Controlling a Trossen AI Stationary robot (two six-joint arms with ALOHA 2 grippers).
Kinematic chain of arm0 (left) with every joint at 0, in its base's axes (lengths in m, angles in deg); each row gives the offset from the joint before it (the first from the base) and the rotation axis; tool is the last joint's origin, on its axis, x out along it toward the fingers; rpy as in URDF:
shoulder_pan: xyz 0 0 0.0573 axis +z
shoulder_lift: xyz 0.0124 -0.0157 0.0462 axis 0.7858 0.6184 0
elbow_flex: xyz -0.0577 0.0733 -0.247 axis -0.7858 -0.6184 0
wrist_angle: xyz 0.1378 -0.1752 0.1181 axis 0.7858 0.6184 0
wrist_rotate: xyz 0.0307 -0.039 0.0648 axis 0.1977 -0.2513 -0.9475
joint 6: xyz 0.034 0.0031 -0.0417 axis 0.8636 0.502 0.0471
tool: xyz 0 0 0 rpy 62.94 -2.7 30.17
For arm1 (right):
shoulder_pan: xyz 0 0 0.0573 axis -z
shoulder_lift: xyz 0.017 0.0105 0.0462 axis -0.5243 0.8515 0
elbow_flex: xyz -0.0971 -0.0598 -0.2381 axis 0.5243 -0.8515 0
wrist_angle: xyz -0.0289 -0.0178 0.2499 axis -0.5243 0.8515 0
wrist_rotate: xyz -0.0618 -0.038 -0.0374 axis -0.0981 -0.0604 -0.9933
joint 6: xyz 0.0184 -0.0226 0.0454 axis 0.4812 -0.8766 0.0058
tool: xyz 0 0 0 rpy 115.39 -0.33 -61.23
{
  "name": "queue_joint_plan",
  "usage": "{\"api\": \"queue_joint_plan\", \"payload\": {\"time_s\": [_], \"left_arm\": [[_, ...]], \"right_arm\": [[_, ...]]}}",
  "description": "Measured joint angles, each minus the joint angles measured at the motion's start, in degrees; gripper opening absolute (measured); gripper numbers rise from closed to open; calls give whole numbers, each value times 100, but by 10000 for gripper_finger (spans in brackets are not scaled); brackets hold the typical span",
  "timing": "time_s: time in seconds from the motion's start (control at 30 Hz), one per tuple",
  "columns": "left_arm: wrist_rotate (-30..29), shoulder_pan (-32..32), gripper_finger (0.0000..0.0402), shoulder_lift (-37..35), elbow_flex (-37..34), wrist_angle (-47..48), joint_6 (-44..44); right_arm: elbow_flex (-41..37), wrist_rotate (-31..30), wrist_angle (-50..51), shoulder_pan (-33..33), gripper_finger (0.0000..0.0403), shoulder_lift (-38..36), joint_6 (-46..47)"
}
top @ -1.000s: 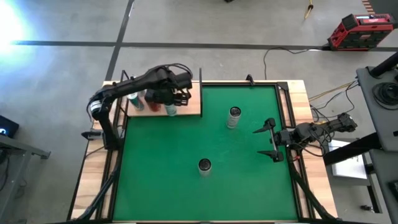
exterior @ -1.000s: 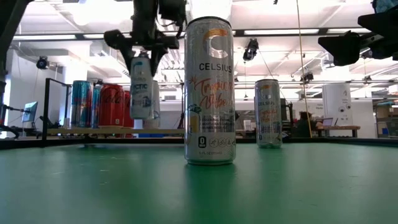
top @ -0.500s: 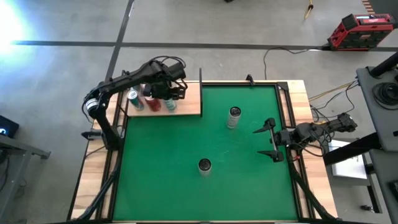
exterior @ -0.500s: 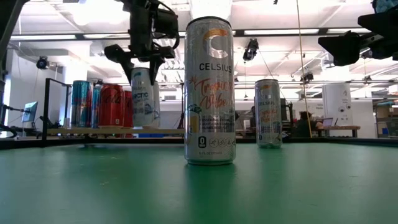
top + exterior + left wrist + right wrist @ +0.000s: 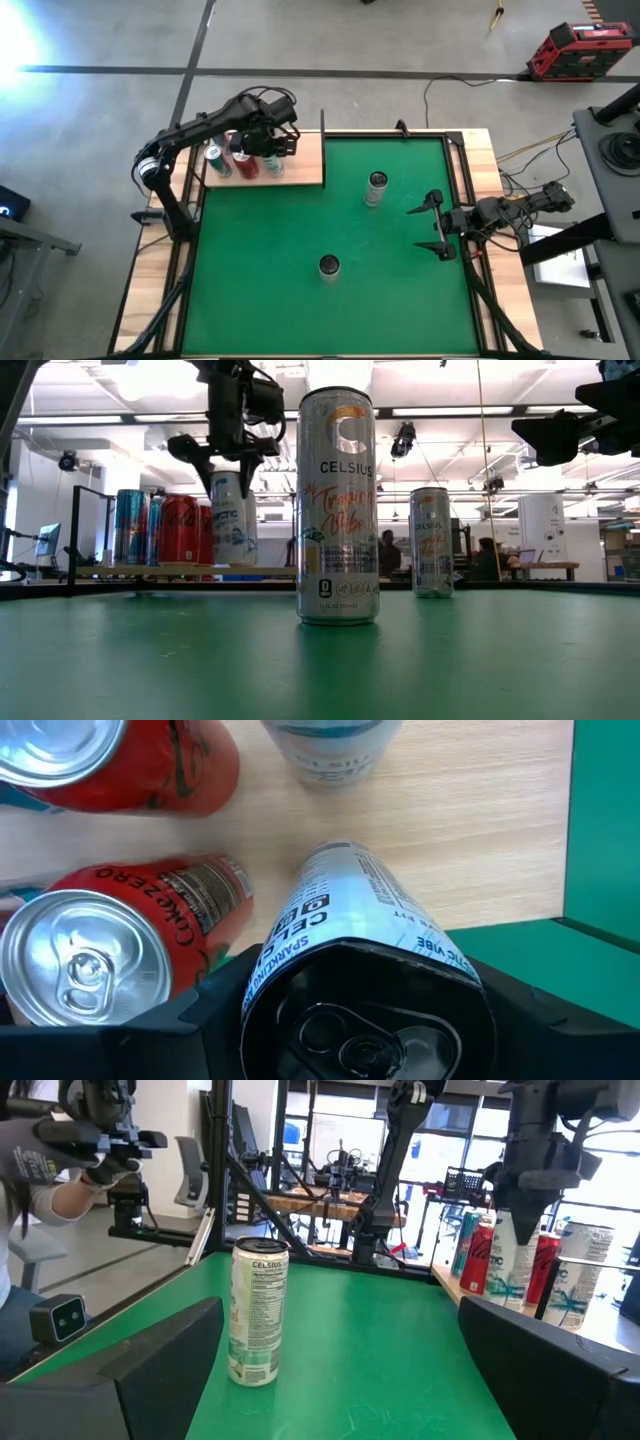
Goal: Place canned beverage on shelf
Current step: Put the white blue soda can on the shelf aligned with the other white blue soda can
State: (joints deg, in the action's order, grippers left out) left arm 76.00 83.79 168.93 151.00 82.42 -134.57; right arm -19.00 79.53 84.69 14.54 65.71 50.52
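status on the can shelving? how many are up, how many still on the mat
Done: the shelf already carries cans, including a teal can and a red can. In hand: the left gripper sits over the white can standing on the shelf; release is not clear. Left: two Celsius cans on the green mat, the far can and the near can. The right gripper waits open at the mat's right edge.

2 upright cans (image 5: 258, 1311) on green mat (image 5: 360, 1340)
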Motion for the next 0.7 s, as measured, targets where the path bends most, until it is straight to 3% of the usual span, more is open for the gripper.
{"api": "queue_joint_plan", "payload": {"time_s": [0.4,0.7], "left_arm": [[5,14,257,162,13,12,9],[7,-6,329,162,63,73,17]], "right_arm": [[-1,0,0,-1,396,0,-2],[1,0,0,0,396,0,0]]}}
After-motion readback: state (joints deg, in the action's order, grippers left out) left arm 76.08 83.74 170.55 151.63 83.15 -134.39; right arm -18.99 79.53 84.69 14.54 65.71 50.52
